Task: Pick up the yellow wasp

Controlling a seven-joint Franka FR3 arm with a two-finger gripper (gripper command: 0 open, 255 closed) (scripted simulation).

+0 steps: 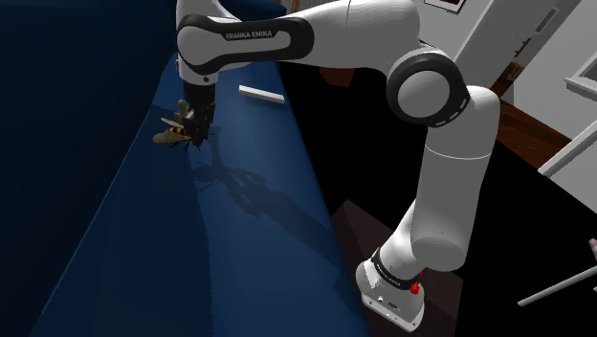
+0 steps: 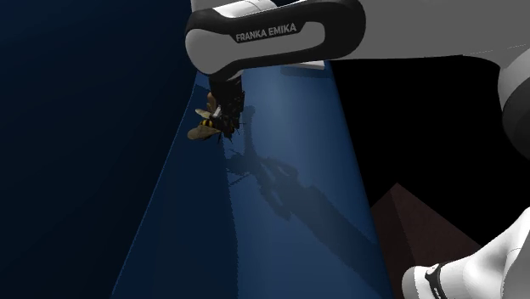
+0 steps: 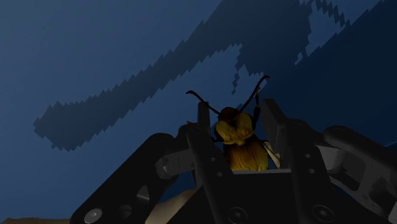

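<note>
Pinching the wasp (image 1: 173, 134) between them, the jaws hang below the white arm (image 1: 442, 163), which reaches over a dark blue surface (image 1: 239, 278). In the shoulder view the wasp sits at about ten o'clock from the arm's base (image 1: 390, 289), near the surface's far end. It has a yellow and brown body with pale wings. A flat white strip (image 1: 261, 94) lies on the blue surface at about two o'clock from the wasp, well apart from it. The arm's shadow (image 1: 244, 184) falls on the surface at about four o'clock from the wasp, separate from it, so the wasp looks raised off the surface.

In the second exterior view the wasp (image 2: 206, 126) hangs just under the arm segment (image 2: 272, 34) lettered FRANKA EMIKA. Its body juts out at nine o'clock from the black jaws.

In the wrist view the two black fingers (image 3: 205, 130) press against either side of the wasp (image 3: 238, 143). Its yellow head and thin black feelers point away from the hand toward the blue surface (image 3: 95, 57), where a broad shadow (image 3: 127, 108) lies.
</note>
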